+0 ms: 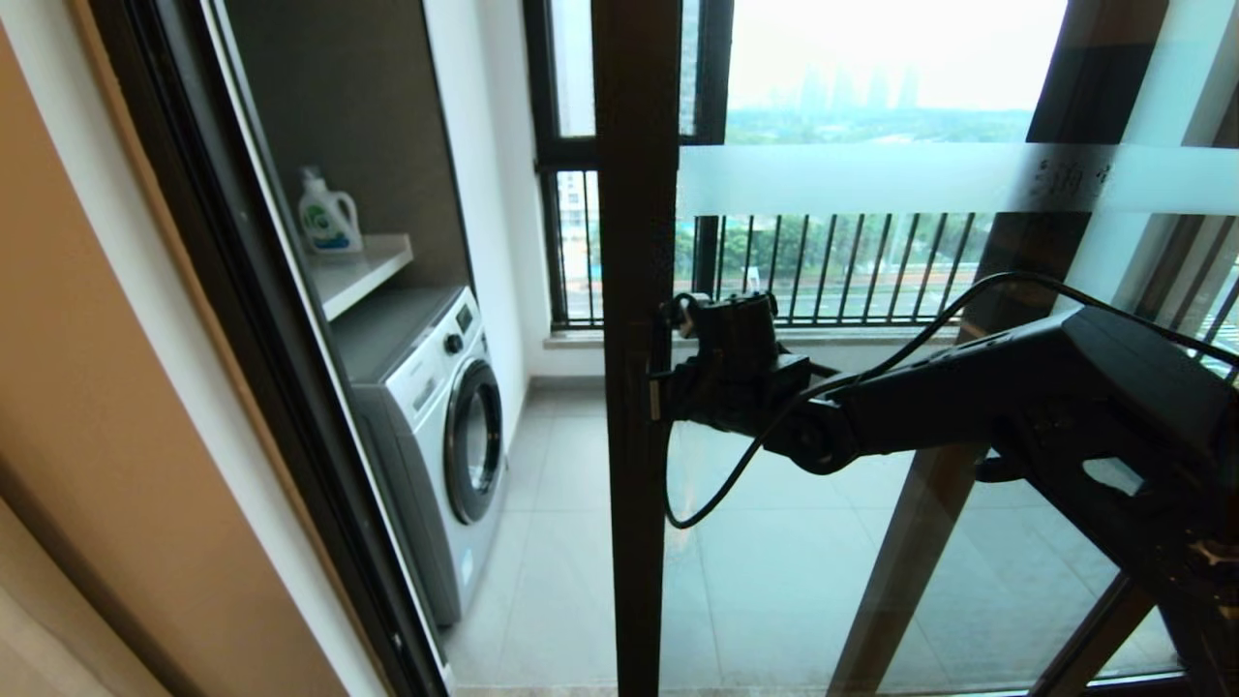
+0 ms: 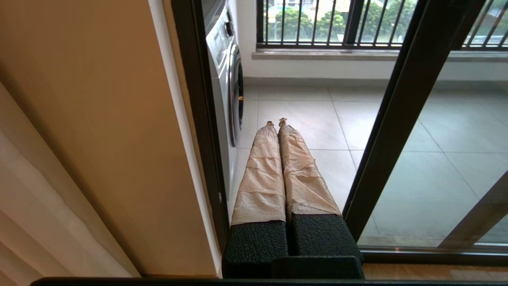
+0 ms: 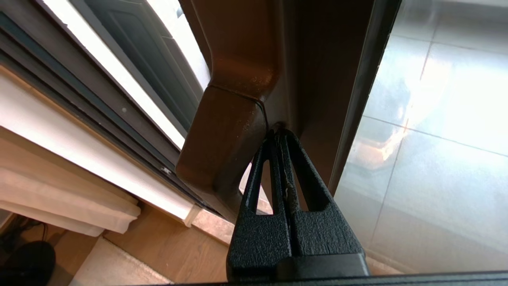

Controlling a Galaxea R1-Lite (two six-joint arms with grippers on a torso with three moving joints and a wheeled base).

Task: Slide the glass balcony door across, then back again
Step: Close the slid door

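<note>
**Door half open, right pincer at the handle**

A tiled balcony lies beyond the doorway, with a railed outer window (image 1: 823,261) at the back. At the left, a detergent bottle (image 1: 327,215) stands on a shelf (image 1: 363,266) above a washer (image 1: 436,436). The left pincer (image 2: 276,121) hangs low by the wall, its wrapped fingers pressed together on nothing. The door (image 1: 634,387) stands mid-opening, its dark stile upright and its glass reaching right. The right pincer (image 3: 279,131) is closed, tips touching the stile beside the brown handle (image 3: 226,143). The panel looks heavy and stiff, and should roll on its track; the glass is fragile and slick, so push on the metal stile or handle, never the pane.
</note>
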